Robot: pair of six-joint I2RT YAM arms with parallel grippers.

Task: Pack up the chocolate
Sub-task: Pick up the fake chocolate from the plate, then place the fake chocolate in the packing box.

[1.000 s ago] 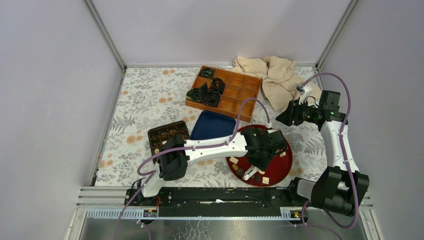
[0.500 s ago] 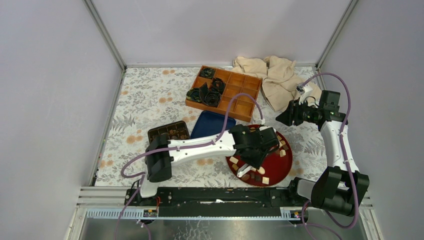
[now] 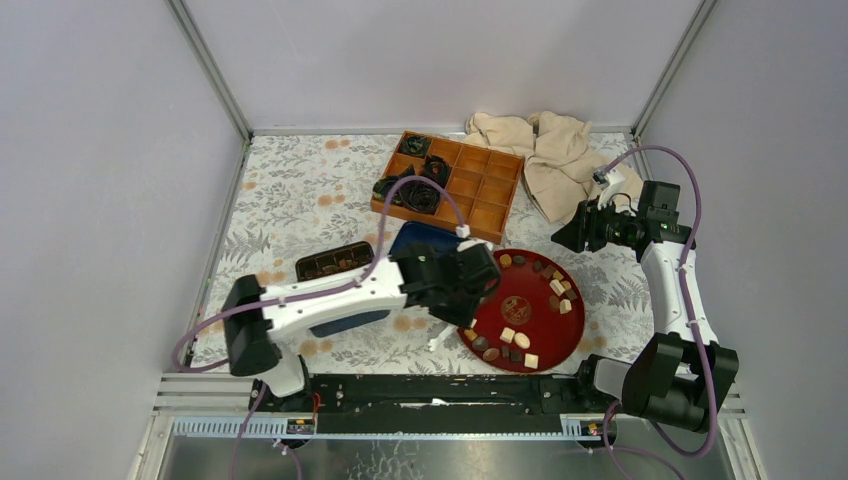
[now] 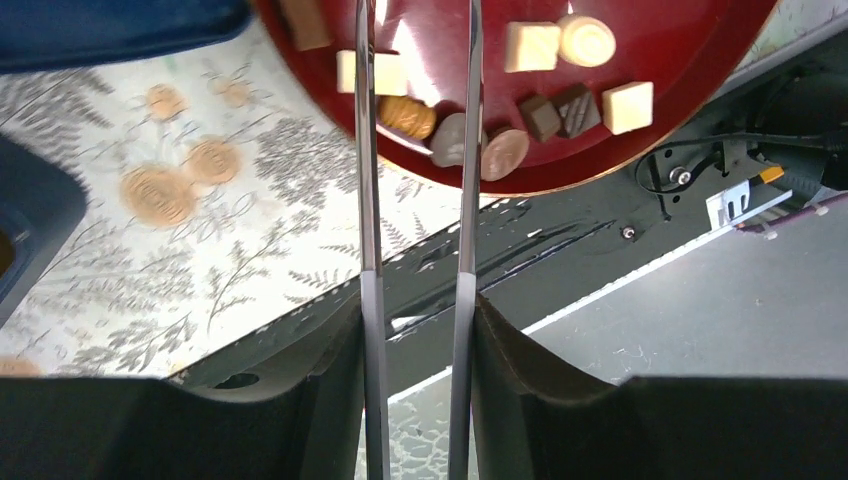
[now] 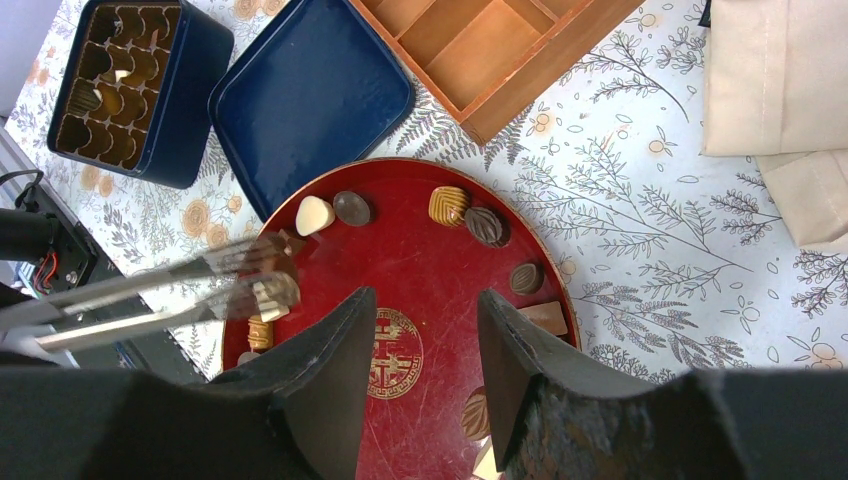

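Note:
Several chocolates (image 3: 512, 338), brown and cream, lie on a round red plate (image 3: 535, 290); it also shows in the right wrist view (image 5: 440, 270). My left gripper (image 3: 455, 332) carries two long thin metal fingers (image 4: 367, 200). They reach over the plate's near left edge with a narrow gap between them. Their tips are out of the left wrist view and blurred in the right wrist view (image 5: 290, 265), so I cannot tell if they hold anything. My right gripper (image 5: 425, 300) is open and empty, high over the plate's far right (image 3: 565, 235).
A blue box (image 5: 195, 110) with a dark cupped insert holding a few chocolates stands left of the plate, its blue lid (image 5: 310, 100) beside it. Behind are a wooden divided tray (image 3: 480, 185) with black paper cups (image 3: 415, 190) and a beige cloth (image 3: 555, 155).
My left arm has swung left, carrying its gripper from over the plate's near middle to its left edge. The right arm has not moved.

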